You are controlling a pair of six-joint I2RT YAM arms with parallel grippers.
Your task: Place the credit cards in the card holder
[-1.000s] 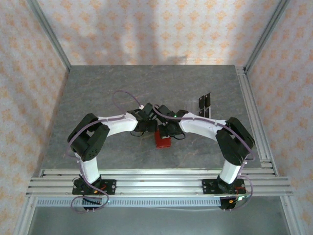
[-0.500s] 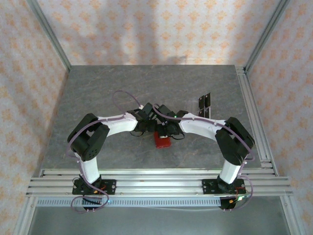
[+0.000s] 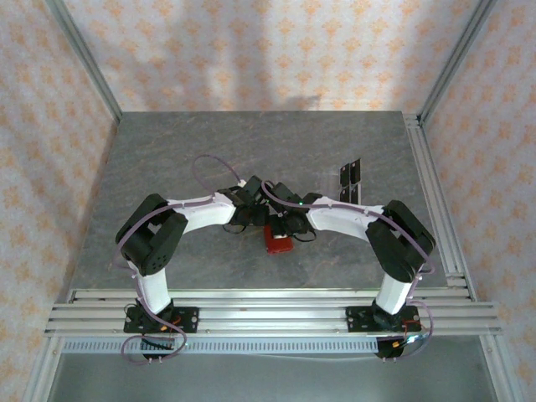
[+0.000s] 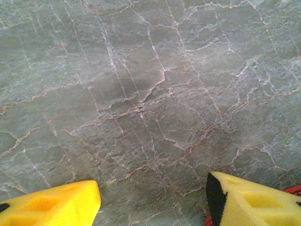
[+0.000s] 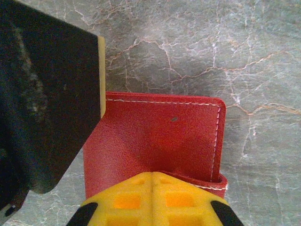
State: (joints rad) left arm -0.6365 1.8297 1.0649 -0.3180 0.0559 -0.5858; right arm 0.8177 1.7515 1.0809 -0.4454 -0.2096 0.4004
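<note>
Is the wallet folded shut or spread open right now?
Folded shut: the wallet lies with its red stitched outside up, no lining visible.

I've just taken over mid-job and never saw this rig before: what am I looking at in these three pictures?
These are two robot arms bolted side by side, each ending in a two-finger pincer with yellow fingers. The wide picture comes from a fixed camera above and behind them; the other two come from a camera on each wrist. On the grey marbled table lie the red card holder, folded shut, where the arms meet, and dark credit cards off to the right. The left pincer is open over bare table. The right pincer is shut, its tips at the card holder's edge. Neither holds a card.
</note>
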